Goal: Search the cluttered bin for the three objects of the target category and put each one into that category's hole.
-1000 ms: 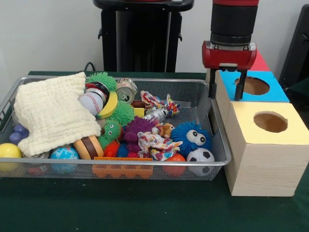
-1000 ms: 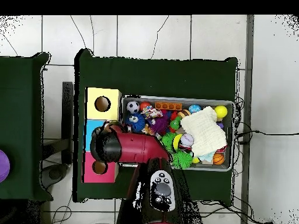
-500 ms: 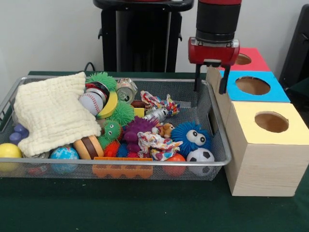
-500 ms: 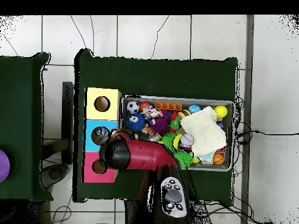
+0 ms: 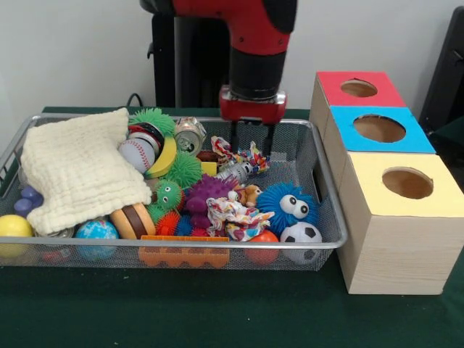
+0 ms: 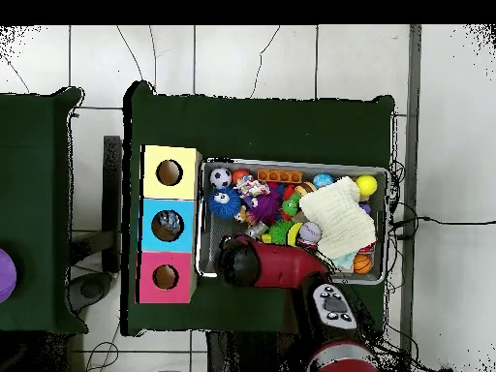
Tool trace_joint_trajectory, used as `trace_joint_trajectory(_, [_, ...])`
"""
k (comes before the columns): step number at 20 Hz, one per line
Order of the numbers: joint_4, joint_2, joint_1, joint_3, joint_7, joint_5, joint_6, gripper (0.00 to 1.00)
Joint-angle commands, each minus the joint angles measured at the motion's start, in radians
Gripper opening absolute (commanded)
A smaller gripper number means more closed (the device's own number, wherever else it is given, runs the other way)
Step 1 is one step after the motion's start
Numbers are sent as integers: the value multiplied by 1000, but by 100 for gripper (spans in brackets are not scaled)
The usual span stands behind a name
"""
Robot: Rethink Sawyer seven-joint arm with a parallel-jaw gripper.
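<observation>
Your claw (image 5: 251, 143) hung with its fingers apart and nothing in them, over the far side of the bin (image 5: 319, 196), just above a crinkly wrapper toy (image 5: 239, 154), three hole boxes (image 5: 384, 130) beside the bin on the green worktop (image 5: 217, 312).

A cream cloth (image 5: 76, 168), a blue fuzzy ball (image 5: 286, 204) and 3 boxes topped red (image 5: 359, 88), blue (image 5: 380, 129), yellow (image 5: 406, 184).
</observation>
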Motion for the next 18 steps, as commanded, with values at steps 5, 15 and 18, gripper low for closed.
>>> trace_joint_trajectory(5, [-177, 304, -69, 89, -19, -205, -121, 100])
trace_joint_trajectory(15, [-321, 494, -49, 90, 49, -236, -263, 100])
trace_joint_trajectory(18, [-326, 504, -33, 76, 76, -239, -296, 0])
